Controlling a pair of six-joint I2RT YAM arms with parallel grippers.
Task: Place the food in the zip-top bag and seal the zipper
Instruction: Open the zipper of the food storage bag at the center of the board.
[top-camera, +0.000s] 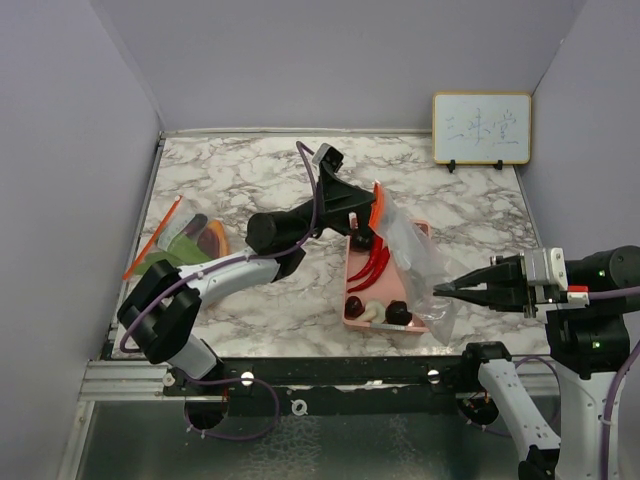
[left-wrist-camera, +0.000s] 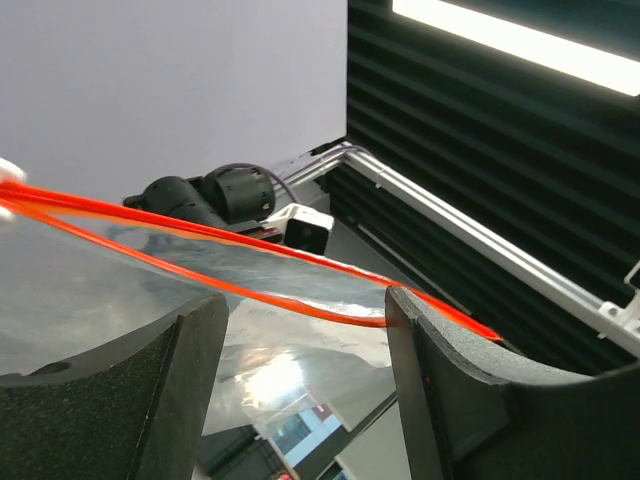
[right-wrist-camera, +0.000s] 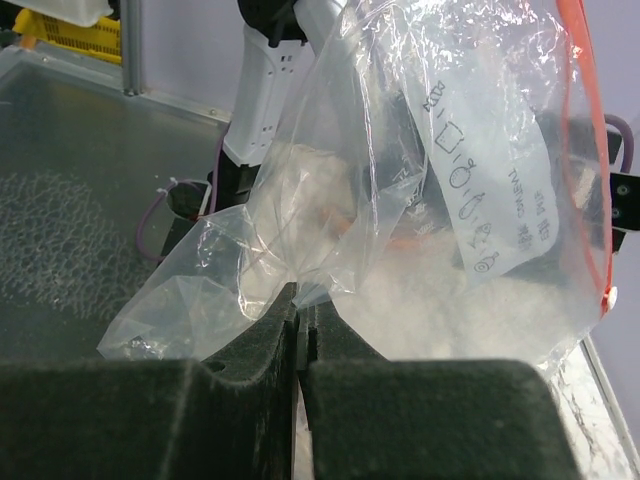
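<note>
Sideways, right hand (top-camera: 440, 290) clamps the bag (top-camera: 412, 242).

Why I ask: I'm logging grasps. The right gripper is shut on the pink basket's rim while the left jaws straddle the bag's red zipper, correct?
No. The right wrist view shows the right gripper shut on the clear zip-top bag, not the pink basket. The left gripper does have its jaws astride the red zipper.
</note>
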